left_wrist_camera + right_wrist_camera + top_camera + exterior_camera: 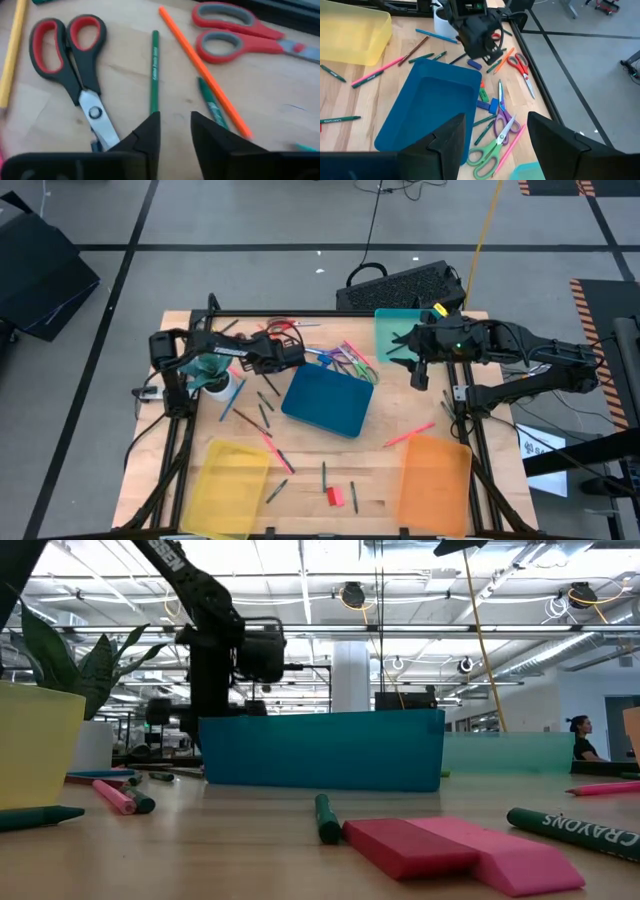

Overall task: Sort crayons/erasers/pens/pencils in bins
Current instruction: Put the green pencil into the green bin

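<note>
- Hovering over a green pencil (154, 70), the left gripper (174, 131) stands narrowly parted, empty.
- Light, stiff, thin: pinch mid-shaft.
- Right gripper (495, 132) waits wide, empty.

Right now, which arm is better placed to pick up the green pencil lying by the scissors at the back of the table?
Left. The left gripper hangs open right over the green pencil, beside the red-handled scissors. The right gripper is open too, but sits across the blue bin, by the teal bin.
</note>
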Available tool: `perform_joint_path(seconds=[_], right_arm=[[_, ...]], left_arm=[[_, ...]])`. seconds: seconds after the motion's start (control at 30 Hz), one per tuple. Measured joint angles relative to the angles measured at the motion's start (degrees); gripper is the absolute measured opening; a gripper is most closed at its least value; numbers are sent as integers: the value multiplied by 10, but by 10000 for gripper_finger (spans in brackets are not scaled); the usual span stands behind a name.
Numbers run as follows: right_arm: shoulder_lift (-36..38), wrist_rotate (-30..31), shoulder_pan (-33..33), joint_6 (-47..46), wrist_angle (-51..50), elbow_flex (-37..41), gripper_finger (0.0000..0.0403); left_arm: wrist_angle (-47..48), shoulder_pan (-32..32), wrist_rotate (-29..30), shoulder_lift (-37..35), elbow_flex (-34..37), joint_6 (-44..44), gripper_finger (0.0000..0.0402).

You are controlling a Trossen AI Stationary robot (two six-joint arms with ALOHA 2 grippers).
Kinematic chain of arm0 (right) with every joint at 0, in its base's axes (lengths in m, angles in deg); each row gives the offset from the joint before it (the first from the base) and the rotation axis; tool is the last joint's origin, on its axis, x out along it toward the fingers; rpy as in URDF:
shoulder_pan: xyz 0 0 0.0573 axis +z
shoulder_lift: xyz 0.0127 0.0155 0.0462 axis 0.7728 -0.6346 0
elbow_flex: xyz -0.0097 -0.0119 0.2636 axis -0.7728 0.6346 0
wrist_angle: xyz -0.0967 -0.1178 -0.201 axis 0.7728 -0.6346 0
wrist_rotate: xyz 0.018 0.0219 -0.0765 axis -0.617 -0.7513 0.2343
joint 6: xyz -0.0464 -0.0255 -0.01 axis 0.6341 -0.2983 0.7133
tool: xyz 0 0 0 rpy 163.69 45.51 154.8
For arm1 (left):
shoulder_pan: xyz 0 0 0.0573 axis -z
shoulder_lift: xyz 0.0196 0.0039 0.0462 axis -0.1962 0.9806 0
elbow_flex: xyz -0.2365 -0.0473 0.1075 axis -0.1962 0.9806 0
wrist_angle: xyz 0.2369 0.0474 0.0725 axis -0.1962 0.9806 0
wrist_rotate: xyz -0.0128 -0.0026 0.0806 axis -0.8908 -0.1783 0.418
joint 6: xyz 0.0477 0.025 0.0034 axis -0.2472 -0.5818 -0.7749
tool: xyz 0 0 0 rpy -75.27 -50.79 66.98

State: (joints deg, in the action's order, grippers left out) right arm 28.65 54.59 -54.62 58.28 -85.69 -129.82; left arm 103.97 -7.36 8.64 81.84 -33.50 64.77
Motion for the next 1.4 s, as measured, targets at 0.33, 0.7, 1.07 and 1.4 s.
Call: perform_joint_path(seconds=[0.33,0.7,1.07,1.4], right_arm=[[-2,0,0,-4,-19,0,205],[-2,-1,0,11,-52,0,205],[-2,-30,0,-25,-47,0,205],[-5,-61,0,-26,72,73,205]], left_arm=[[-59,-13,59,41,28,6,123],[-242,-13,115,41,122,-90,95],[-269,-25,128,70,120,-97,94],[-272,-6,175,109,119,-94,94]])
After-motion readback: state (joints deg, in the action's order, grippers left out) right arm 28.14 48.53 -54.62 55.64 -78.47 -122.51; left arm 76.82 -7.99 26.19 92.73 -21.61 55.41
